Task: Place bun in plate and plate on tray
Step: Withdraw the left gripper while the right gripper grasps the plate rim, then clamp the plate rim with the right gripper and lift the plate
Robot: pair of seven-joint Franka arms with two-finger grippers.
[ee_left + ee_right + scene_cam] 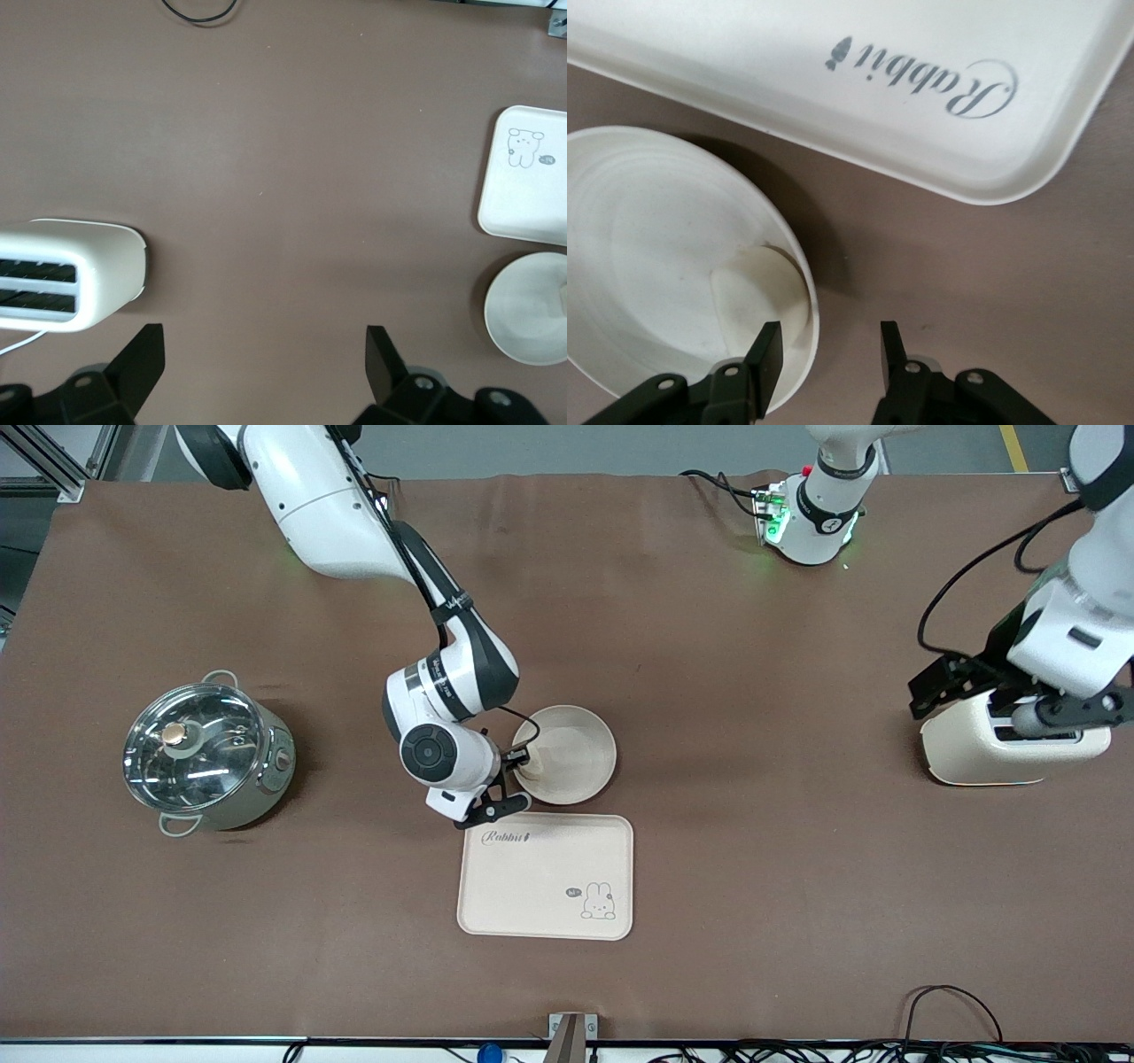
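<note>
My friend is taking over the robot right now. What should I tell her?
Right gripper: low at the plate's rim, one finger inside, one outside, partly closed; a firm pinch isn't visible.
Left gripper: open, moving high up by the toaster.
Bun: already in the plate, by the rim next to the right gripper.
Tray: bare, just nearer the front camera than the plate.
Done: bun in plate.
Left: lift the plate onto the tray.

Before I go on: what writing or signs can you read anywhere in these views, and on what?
"Rabbit": script lettering on the tray, at its corner nearest the plate.
Speech bubble beside the tray's rabbit drawing: too small to read.
Lettering on the right arm's black sleeve: unreadable.
Nothing else legible.
</note>
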